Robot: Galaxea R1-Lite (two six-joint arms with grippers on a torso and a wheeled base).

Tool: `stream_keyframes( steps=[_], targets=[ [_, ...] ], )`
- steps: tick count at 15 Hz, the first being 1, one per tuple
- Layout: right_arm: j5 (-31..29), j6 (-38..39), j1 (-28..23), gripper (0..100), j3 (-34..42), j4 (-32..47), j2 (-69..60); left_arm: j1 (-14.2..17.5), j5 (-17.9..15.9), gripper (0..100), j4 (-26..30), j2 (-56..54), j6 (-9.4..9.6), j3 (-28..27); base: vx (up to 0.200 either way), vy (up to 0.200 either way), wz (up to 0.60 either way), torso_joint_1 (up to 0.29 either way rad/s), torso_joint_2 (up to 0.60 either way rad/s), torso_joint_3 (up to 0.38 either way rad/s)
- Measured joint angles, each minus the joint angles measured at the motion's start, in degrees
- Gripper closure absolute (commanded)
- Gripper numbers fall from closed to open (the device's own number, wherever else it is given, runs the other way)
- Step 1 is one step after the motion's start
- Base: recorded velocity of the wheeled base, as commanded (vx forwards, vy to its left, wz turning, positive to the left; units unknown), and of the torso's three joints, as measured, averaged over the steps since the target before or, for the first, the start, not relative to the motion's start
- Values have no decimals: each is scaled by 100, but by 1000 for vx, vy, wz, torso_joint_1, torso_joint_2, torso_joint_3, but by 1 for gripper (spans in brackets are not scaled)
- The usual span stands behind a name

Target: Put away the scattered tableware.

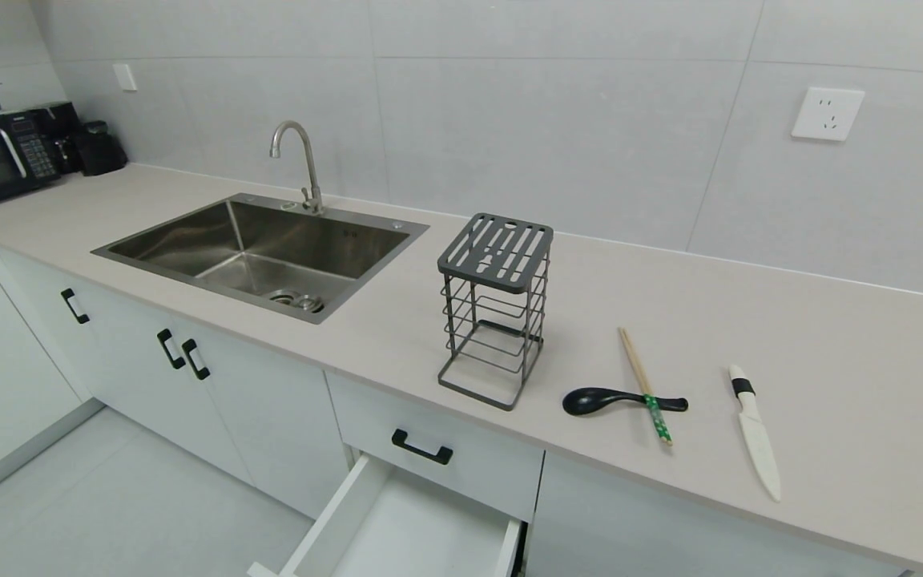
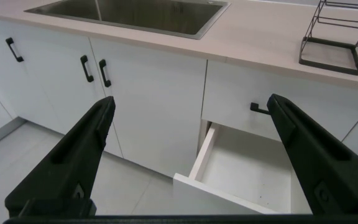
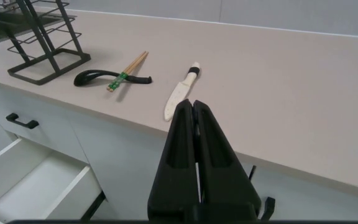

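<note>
White knife near counter edge, drawer open below rack, left fingers spread, right fingers shut

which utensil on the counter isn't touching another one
The white knife, lying alone and farthest from the rack. The chopsticks lie across the handle of the black spoon.

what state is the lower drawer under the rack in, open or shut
Open: the lower drawer is pulled out, its bare white inside showing.
</note>
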Motion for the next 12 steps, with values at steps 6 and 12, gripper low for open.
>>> stream_keyframes(
  steps=[6,12],
  targets=[
    [28,-7,7,0,-2,-71,1,0,2,0,-2,0,2,0,0,0,0,0,0,0],
    [539,-7,457,0,-1830,-831,1674,0,0,0,-2,0,2,0,0,0,0,0,0,0]
  ],
)
